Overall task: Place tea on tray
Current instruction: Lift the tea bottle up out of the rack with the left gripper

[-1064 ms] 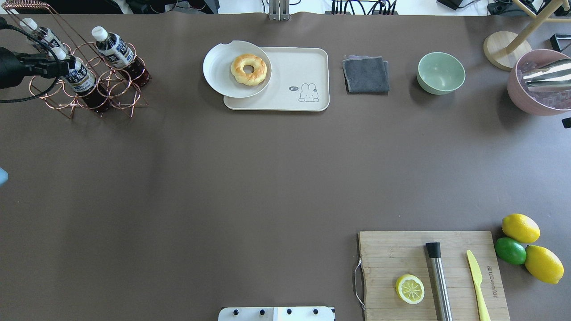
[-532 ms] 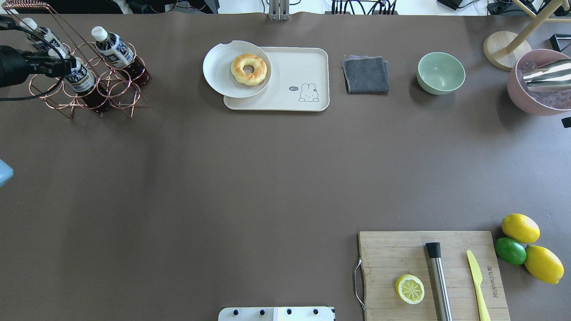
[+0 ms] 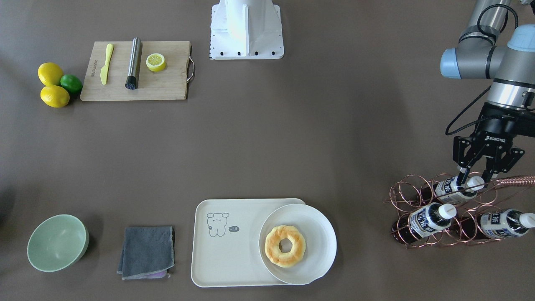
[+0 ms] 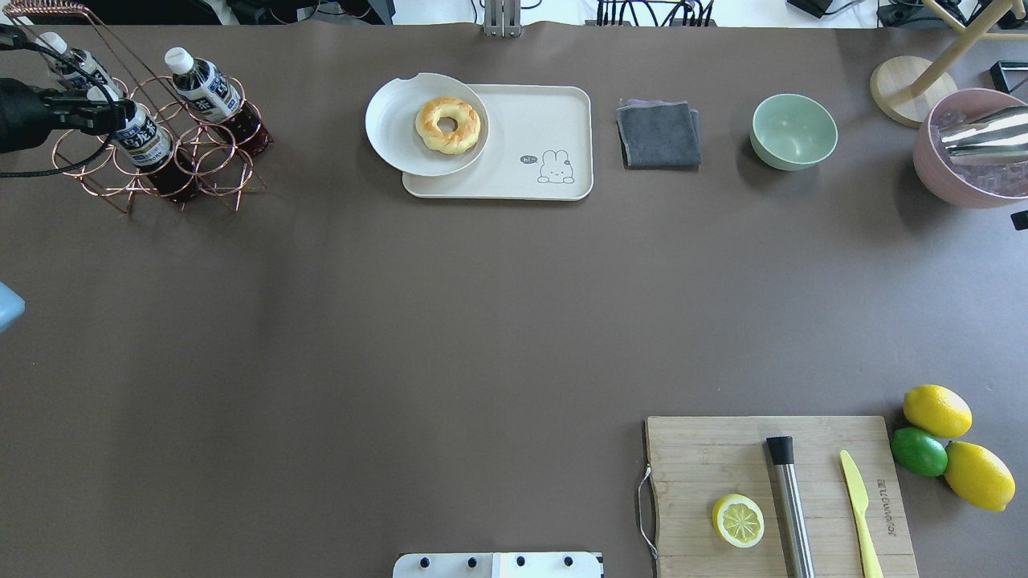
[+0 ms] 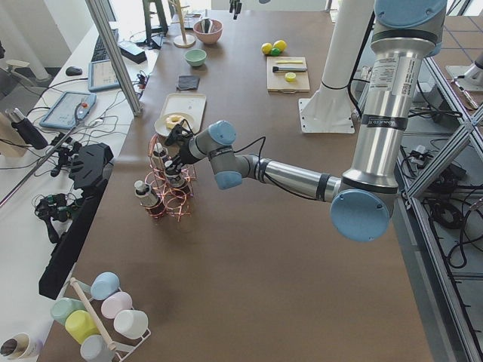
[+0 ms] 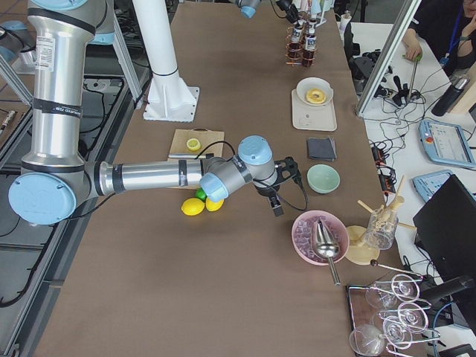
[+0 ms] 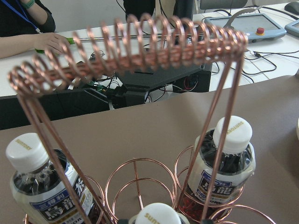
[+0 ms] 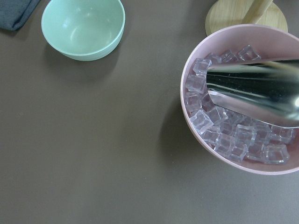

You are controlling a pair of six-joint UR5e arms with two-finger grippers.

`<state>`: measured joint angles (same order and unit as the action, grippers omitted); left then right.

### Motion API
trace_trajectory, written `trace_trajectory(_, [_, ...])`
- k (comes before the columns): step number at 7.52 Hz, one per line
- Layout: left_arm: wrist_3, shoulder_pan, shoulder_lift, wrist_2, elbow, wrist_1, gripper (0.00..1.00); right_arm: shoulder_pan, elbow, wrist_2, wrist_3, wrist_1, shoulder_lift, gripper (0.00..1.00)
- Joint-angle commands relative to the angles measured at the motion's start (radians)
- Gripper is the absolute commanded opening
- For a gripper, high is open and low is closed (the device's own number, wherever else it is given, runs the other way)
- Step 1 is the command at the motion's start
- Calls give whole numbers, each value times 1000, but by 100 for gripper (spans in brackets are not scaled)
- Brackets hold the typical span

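Observation:
Three tea bottles lean in a copper wire rack point(image 3: 411, 188) at the table's far left. My left gripper point(image 3: 474, 177) is open and reaches down into the rack. Its fingers point(image 3: 460, 174) straddle the white cap of one tea bottle point(image 3: 453, 188), which also shows in the overhead view point(image 4: 143, 138). That cap point(image 7: 156, 215) sits at the bottom of the left wrist view. The cream tray point(image 3: 225, 251) with the rabbit drawing lies mid-table, also in the overhead view point(image 4: 554, 120). My right gripper point(image 6: 281, 195) hovers by the pink ice bowl, open.
A white plate point(image 3: 319, 228) with a donut point(image 3: 285, 246) overlaps the tray's end nearest the rack. Two other bottles point(image 3: 430, 217) point(image 3: 501, 223) rest in the rack under its coiled handle point(image 7: 131, 51). A grey cloth point(image 3: 146, 251) and a green bowl point(image 3: 56, 242) lie beyond the tray.
My left gripper has shifted slightly over the rack toward the table's far-left corner. The bottles and the tray have not moved.

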<state>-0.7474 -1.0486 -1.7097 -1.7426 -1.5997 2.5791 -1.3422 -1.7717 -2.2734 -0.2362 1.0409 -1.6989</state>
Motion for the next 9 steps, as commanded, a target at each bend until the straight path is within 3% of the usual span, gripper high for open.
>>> trace_trajectory(1, [-4, -33, 1, -1, -12, 3, 0, 0, 0, 0, 0, -1, -4, 100])
trace_trajectory(4, [5, -86, -1, -38, -86, -36, 0, -2, 0, 0, 0, -27, -11, 100])
trace_trajectory(6, [6, -180, -1, -176, -184, -147, 0, -2, -2, 0, 0, -28, -11, 100])
trace_trajectory(9, [6, -295, -25, -322, -268, -197, 0, -2, 0, 0, 0, -28, -11, 100])
